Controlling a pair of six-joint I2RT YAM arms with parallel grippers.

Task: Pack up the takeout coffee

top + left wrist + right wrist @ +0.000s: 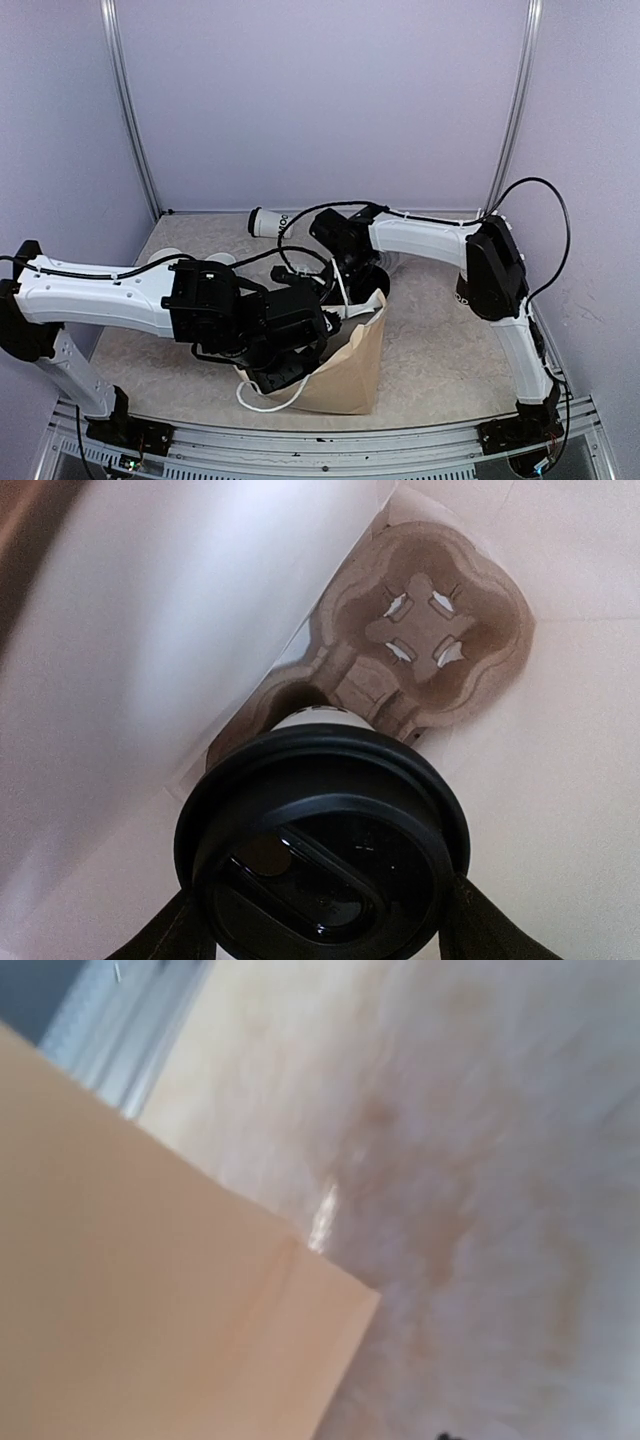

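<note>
My left tool (320, 935) is clenched on the takeout coffee (320, 830), a white tapered paper cup under a round black plastic lid. My dark fingers (165, 935) sit either side of the lid rim.

The coffee is upright inside the brown paper bag with white cord handles (355, 370), above the near pocket of a moulded brown pulp cup carrier (440, 650) on the bag floor. The lid hides the cup base, so I cannot tell if it is seated.

The bag stands on the beige surface (440, 350), close to its near edge and about midway along it.

My right tool (347, 265) is at the bag's far rim. Its wrist view shows only bag paper and blurred surface, so I cannot tell whether it is released or clenched.

A white cup with a black lid lies on its side near the far edge.
</note>
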